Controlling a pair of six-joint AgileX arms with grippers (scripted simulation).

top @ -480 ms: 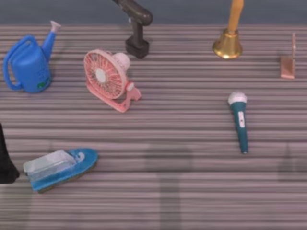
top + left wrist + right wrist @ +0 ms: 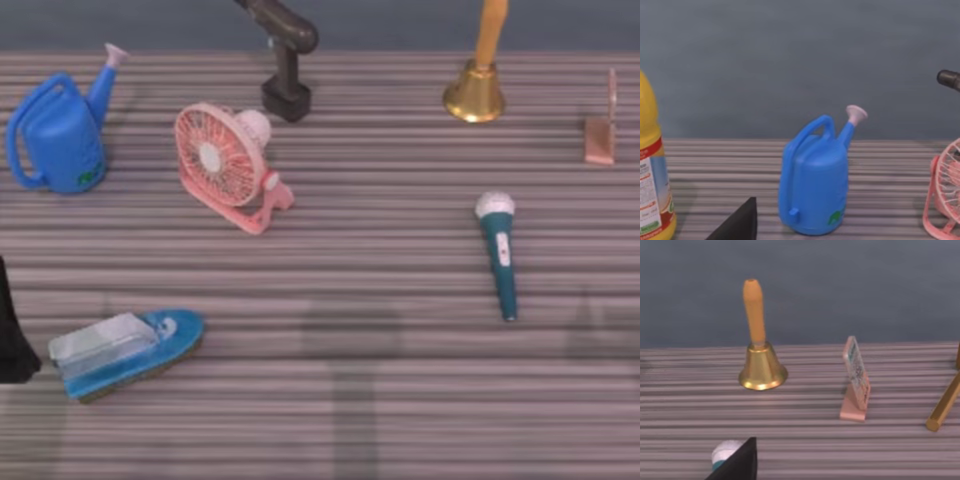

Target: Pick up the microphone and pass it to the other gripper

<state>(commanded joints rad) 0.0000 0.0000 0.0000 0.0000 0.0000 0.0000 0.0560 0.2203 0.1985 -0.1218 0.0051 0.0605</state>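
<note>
The teal microphone [image 2: 499, 257] lies flat on the striped table, right of the middle, with its white-grey head toward the back. Nothing touches it. My right arm is outside the top view. In the right wrist view a black part of my right gripper [image 2: 738, 464] covers part of the microphone's head [image 2: 724, 452], which lies close below it. My left gripper [image 2: 12, 335] shows as a dark shape at the table's left edge, far from the microphone. A black part of the left gripper [image 2: 737, 225] also appears in the left wrist view.
A gold bell [image 2: 476, 88] and a pink stand [image 2: 601, 128] stand at the back right. At the back left are a blue watering can [image 2: 58, 130], a pink fan [image 2: 226, 163] and a dark drill [image 2: 286, 62]. A blue boat-shaped toy [image 2: 128, 350] lies front left.
The faint shadow at the table's right edge has shifted slightly left. The microphone and the left arm have not moved.
</note>
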